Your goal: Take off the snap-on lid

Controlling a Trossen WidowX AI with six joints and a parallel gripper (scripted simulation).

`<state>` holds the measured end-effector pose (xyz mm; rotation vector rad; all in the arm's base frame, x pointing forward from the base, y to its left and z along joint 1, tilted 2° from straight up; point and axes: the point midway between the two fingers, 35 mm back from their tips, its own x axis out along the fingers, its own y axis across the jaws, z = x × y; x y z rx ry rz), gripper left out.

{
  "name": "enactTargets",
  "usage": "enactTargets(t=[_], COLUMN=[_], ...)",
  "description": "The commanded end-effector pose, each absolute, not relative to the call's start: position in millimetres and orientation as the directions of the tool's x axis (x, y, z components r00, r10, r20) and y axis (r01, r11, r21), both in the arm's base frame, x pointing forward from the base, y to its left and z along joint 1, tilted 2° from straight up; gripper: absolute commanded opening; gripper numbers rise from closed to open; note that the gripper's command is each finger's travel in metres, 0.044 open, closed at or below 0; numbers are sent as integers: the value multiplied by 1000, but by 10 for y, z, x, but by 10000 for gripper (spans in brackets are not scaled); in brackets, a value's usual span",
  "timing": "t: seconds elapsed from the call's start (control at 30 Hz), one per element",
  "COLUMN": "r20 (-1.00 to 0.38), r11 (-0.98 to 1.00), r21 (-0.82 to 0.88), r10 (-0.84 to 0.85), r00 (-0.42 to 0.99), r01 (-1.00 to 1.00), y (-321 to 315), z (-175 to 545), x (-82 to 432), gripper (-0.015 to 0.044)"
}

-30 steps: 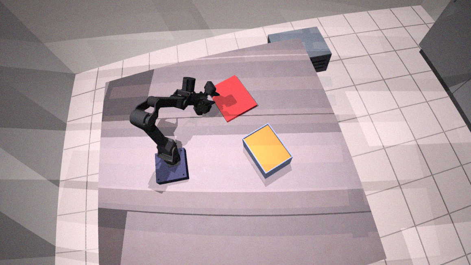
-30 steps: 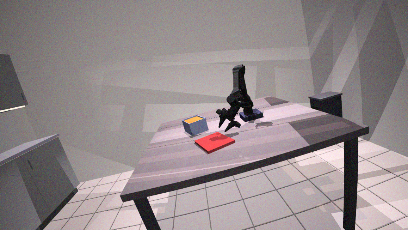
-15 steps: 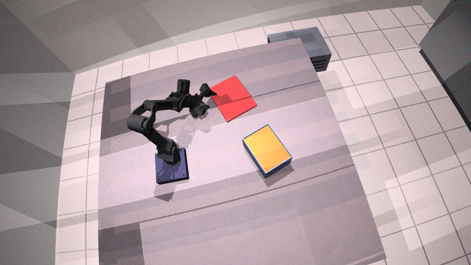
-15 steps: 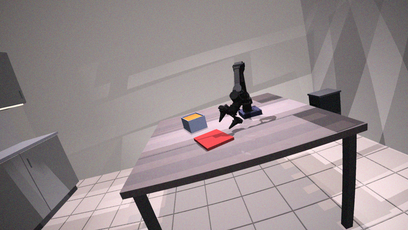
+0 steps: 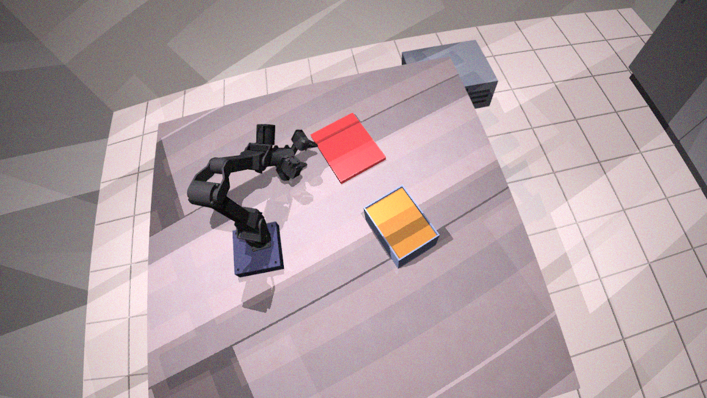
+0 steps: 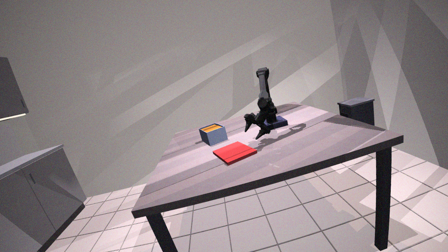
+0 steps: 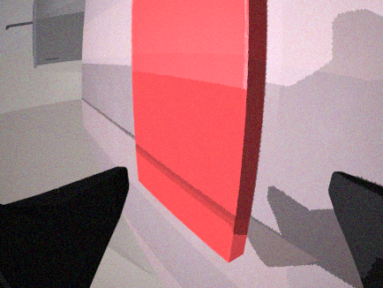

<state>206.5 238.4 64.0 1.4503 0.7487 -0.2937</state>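
The red lid (image 5: 348, 148) (image 6: 235, 152) (image 7: 190, 115) appears to lie flat on the table (image 5: 316, 316) (image 6: 175, 184), with its smooth, plain face up. Its underside is hidden. The blue-grey storage box (image 5: 380, 235) (image 6: 216, 137) stands upright and open, apart from the lid, with orange showing inside. My gripper (image 5: 310, 154) (image 6: 251, 135) (image 7: 233, 181) is open and empty, its fingers wide apart. It is just off the lid's near edge, on the arm's side, slightly above the table. The lid's near end shows between and beyond the fingertips in the wrist view.
The arm's dark blue base (image 5: 257, 259) (image 6: 280, 123) stands on the table. The box is to the right of the base and below the lid in the top view. A grey cabinet (image 5: 469, 61) stands beyond the table's far corner.
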Motion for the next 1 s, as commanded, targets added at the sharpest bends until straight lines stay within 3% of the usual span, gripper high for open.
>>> enactTargets(t=[0.0,0.97], r20=[-621,-622], r11=[135,134], r21=[782,782], r10=[248,248], r00=[744,743], r01=[608,609], y=[2340,2290], z=[623,1110], x=[1972,1809], gripper=[440,440])
